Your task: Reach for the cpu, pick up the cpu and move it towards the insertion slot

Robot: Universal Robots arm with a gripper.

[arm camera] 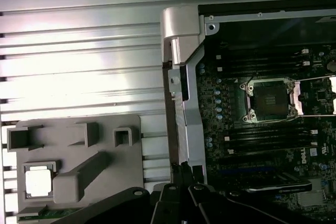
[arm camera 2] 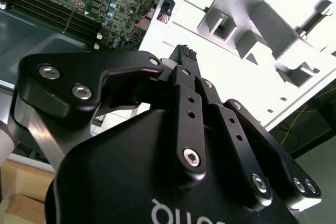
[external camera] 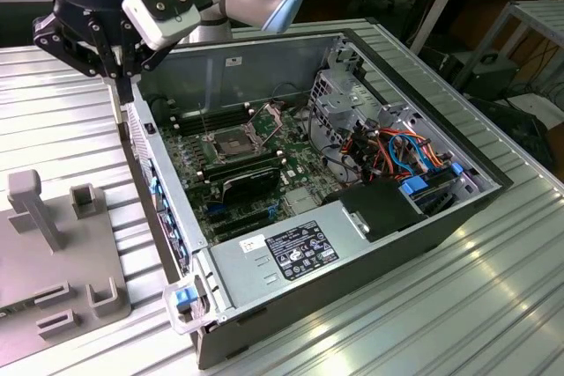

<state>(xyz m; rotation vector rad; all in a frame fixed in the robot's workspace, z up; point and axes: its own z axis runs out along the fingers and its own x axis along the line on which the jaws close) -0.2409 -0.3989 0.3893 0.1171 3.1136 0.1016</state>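
Over case wall [arm camera: 184,103], gripper [arm camera: 181,168] closed, empty; cpu [arm camera: 39,181] apart in fixture [arm camera: 79,148].

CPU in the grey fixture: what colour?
The cpu looks pale whitish-grey; it shows best in the first wrist view.

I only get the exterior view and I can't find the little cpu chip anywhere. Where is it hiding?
Observer: The first wrist view shows it. The cpu lies flat in a square pocket of the grey holder, outside the computer.
Operator: Is the claw touching it?
Observer: No. In that view the claw is well apart from the cpu, by the case wall, with bare holder between them.
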